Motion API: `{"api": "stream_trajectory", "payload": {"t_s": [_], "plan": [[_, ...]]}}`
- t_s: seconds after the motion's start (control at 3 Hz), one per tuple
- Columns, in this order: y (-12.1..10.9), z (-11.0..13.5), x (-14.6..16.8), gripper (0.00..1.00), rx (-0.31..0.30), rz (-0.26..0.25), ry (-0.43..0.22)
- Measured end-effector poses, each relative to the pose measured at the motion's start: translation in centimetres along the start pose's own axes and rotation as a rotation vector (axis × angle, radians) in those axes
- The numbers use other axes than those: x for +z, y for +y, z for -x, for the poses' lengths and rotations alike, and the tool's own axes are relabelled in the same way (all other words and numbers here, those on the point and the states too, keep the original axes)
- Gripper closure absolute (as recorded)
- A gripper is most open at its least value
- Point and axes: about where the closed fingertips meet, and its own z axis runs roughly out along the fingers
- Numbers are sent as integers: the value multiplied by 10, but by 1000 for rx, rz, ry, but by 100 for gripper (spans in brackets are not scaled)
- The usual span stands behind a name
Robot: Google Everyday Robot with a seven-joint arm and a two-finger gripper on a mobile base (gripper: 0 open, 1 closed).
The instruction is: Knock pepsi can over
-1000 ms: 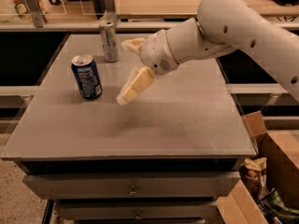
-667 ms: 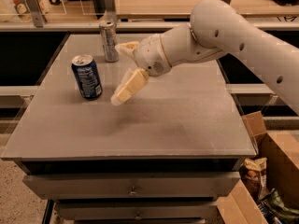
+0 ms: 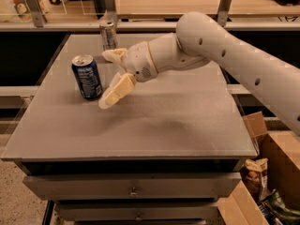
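pepsi can (image 3: 87,77), left of centre: glossy printed metal, bare silver top. gripper (image 3: 107,78) just right of it: matt cream plastic, fingers spread. arm (image 3: 220,50): smooth white plastic shell. table (image 3: 154,125): matt grey top.

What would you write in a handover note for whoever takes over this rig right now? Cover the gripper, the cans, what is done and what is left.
Gripper: open, low over the grey table, right beside the pepsi can on its right in the camera view. I cannot tell whether the lower finger touches the can.
Pepsi can: upright on the left part of the table.
Slim silver can: upright at the far edge, behind the gripper. Leave it alone.
Done: the gripper is placed next to the pepsi can.
Left: the can is not yet tipped. A sideways push toward it would likely knock it over.
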Motion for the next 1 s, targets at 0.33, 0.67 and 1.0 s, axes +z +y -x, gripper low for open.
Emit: {"api": "stream_trajectory", "payload": {"t_s": [0.33, 0.67, 1.0], "plan": [[0, -1, 17, 0, -6, 10, -33], [-13, -8, 48, 0, 10, 11, -88], [-14, -8, 48, 0, 11, 10, -88]]}}
